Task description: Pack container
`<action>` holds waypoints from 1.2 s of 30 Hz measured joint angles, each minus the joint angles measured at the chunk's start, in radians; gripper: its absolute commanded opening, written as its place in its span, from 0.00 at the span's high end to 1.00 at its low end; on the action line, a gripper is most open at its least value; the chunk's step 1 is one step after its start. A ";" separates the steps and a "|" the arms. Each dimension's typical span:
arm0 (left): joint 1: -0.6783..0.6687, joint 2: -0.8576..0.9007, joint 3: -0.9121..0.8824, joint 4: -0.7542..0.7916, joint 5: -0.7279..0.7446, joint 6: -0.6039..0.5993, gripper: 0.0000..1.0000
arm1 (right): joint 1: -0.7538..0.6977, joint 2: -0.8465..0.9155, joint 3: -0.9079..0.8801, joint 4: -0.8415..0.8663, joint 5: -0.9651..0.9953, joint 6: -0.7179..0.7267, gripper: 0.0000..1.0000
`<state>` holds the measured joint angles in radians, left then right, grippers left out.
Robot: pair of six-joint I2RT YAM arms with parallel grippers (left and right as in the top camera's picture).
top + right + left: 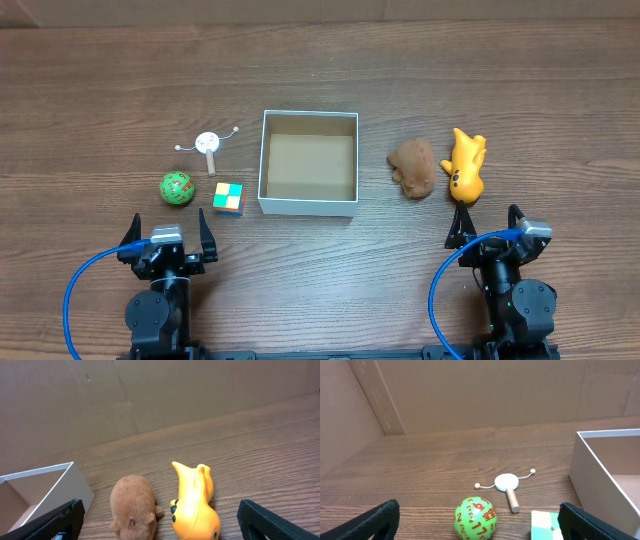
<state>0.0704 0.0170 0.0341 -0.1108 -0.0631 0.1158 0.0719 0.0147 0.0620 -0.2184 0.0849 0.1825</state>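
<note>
The container (pixel 308 205), a square white-walled box with a brown floor, stands empty at the table's middle; its wall shows in the left wrist view (pixel 600 472) and the right wrist view (pixel 47 482). Left of it lie a green numbered ball (pixel 177 188) (pixel 475 518), a coloured cube (pixel 228 197) (pixel 545 525) and a white disc toy with a wooden handle (pixel 208 146) (pixel 507 483). Right of it lie a brown plush animal (pixel 414 167) (pixel 134 509) and an orange rubber toy (pixel 464 165) (pixel 195 502). My left gripper (pixel 168 238) (pixel 480 532) is open and empty near the front edge. My right gripper (pixel 487 232) (pixel 160 532) is open and empty.
Cardboard walls (pixel 470 395) stand behind the wooden table (pixel 320 280). Blue cables (pixel 75 290) loop beside both arm bases at the front.
</note>
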 measured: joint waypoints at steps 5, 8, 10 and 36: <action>0.000 0.000 0.000 0.000 0.000 0.000 0.00 | 0.000 0.000 0.000 0.000 0.000 0.000 0.00; 0.000 0.000 0.000 0.000 0.000 0.000 0.00 | 0.000 0.000 0.000 0.001 0.000 0.000 0.00; 0.000 0.000 0.000 0.000 0.000 0.000 0.00 | 0.000 0.000 0.000 0.001 0.000 0.000 0.00; 0.000 0.000 0.000 -0.001 0.000 0.000 0.00 | 0.000 0.138 0.249 -0.206 0.003 0.072 0.00</action>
<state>0.0704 0.0170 0.0341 -0.1116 -0.0628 0.1158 0.0719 0.1528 0.3115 -0.4248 0.0875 0.2543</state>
